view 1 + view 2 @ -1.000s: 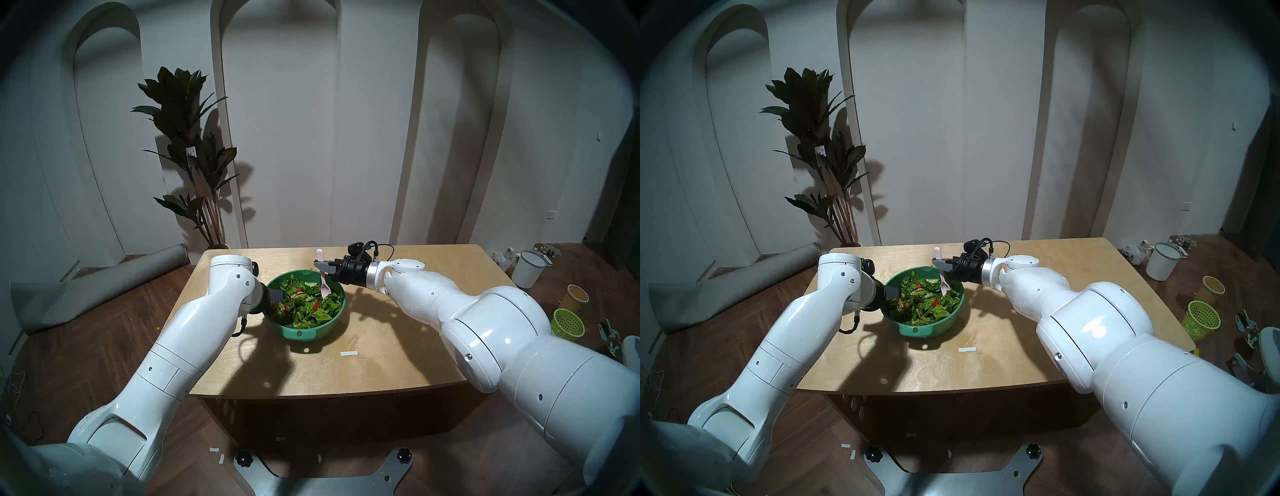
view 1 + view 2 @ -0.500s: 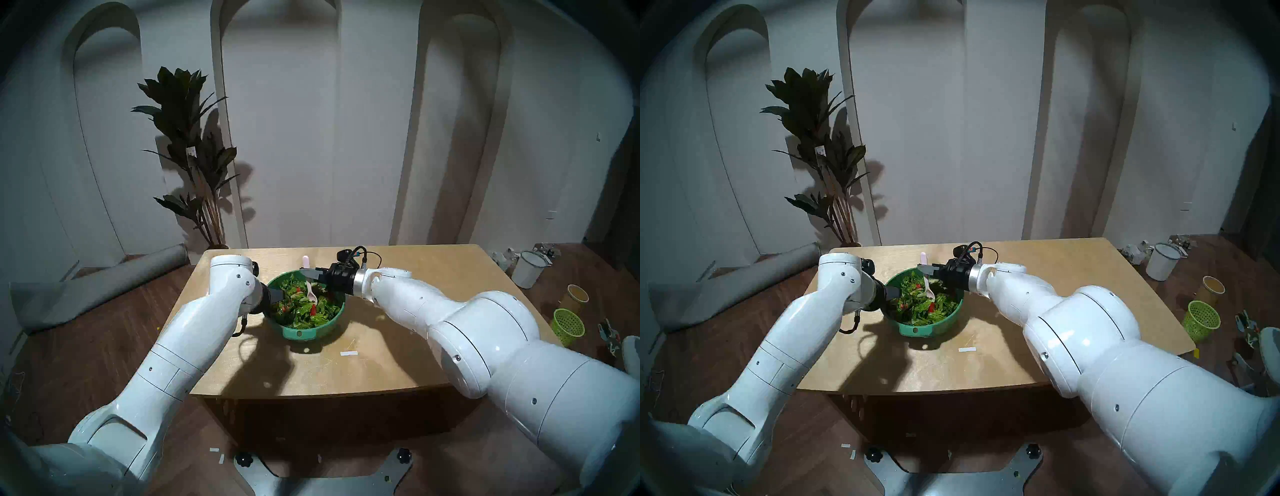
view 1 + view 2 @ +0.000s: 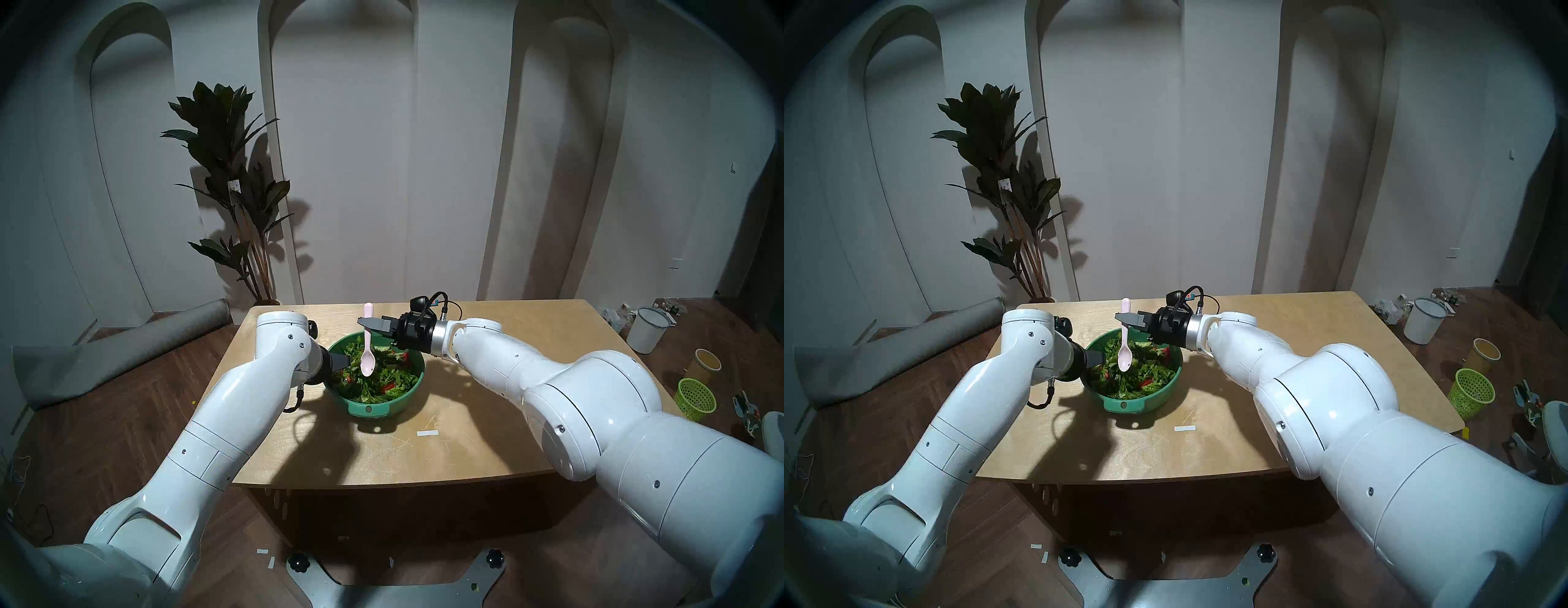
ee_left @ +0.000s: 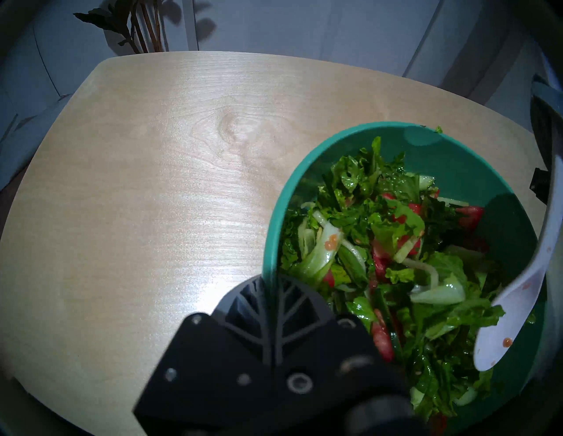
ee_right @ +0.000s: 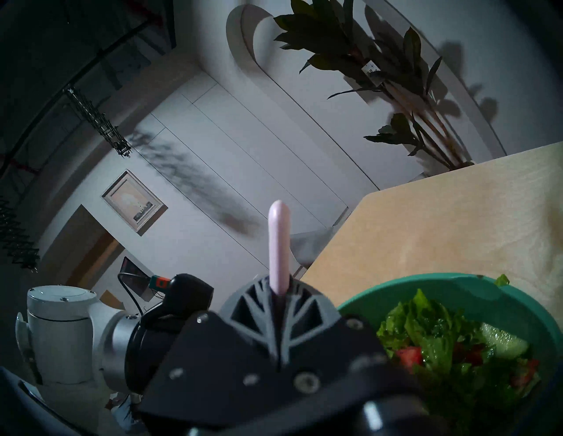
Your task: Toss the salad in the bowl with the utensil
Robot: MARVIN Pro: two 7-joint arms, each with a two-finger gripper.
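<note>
The teal-green bowl (image 3: 403, 399) (image 3: 1157, 392) (image 4: 396, 131) (image 5: 457, 283) stands mid-table, full of salad (image 3: 382, 380) (image 3: 1138, 373) (image 4: 396, 258) (image 5: 441, 335): lettuce, cucumber and red pieces. My left gripper (image 3: 344, 361) (image 3: 1098, 358) (image 4: 271, 283) is shut on the bowl's left rim. My right gripper (image 3: 368, 323) (image 3: 1124, 317) (image 5: 278, 292) is shut on the handle of the pale pink spoon (image 3: 367, 361) (image 3: 1124, 356) (image 4: 511, 310) (image 5: 277, 243). The spoon hangs nearly upright, scoop down, just above the salad's left half. Red sauce specks dot the scoop.
A wooden table (image 3: 488, 424) carries the bowl and a white paper strip (image 3: 427, 433). On the floor at right stand a lime-green mesh basket (image 3: 696, 400), a yellow cup (image 3: 706, 361) and a white bucket (image 3: 647, 329). A potted plant (image 3: 237, 191) stands behind the table's left corner.
My right gripper moved left across the bowl and lifted; the spoon's scoop came out of the salad at the right side and now hangs clear over the left half. Left arm stayed put.
</note>
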